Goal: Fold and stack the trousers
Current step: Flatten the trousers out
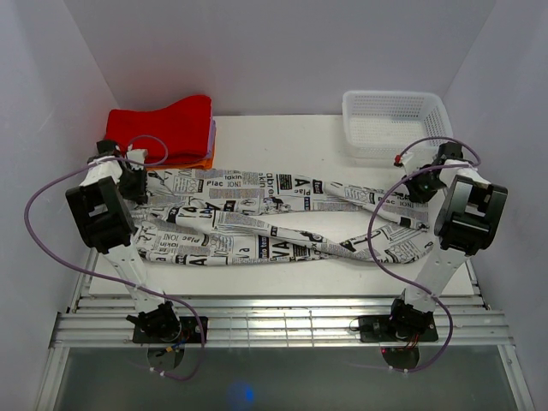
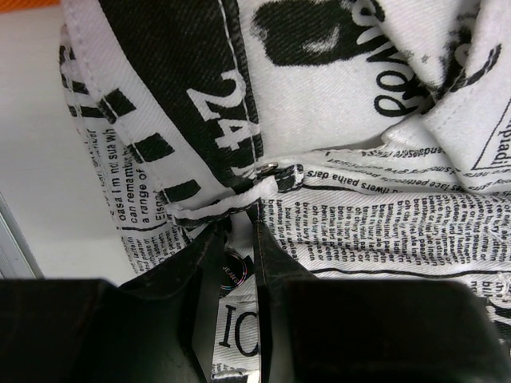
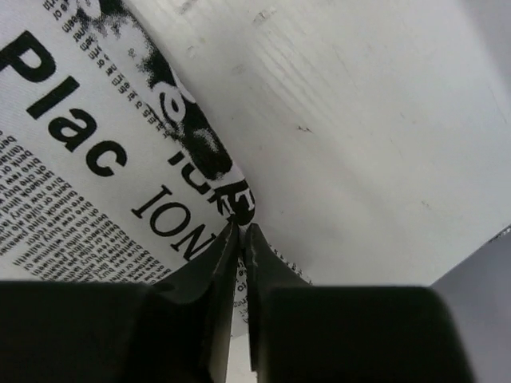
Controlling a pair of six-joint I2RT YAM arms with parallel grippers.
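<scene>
The trousers (image 1: 265,227) lie stretched across the table (image 1: 282,137) from 9 o'clock to 3 o'clock, with the legs side by side, a gap between them. My left gripper (image 2: 243,215) is pinched onto the waistband just below a belt loop (image 2: 243,195), a strip of cloth between its fingers. My right gripper (image 3: 242,231) is clamped on a leg hem at the 3 o'clock end. I judge the trousers are still being straightened out. I'd raise both ends together, only enough to clear the cloth, and draw them apart evenly, minding the red cloth (image 1: 167,128) at 11 o'clock.
</scene>
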